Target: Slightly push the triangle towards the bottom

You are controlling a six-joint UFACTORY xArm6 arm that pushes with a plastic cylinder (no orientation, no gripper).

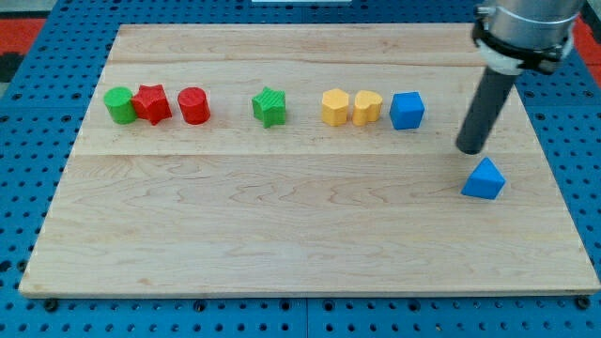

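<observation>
A blue triangle block (pixel 484 179) lies at the view's right side of the wooden board (pixel 282 235). My tip (pixel 470 148) is just above it in the view, slightly to its left, close to its top corner; I cannot tell whether they touch. The dark rod rises from the tip toward the view's top right.
A row of blocks lies across the upper board: a green cylinder (pixel 119 104), a red star (pixel 152 103), a red cylinder (pixel 193 105), a green star (pixel 269 106), a yellow hexagon (pixel 334 107), a yellow heart-like block (pixel 366 107) and a blue cube (pixel 407 110).
</observation>
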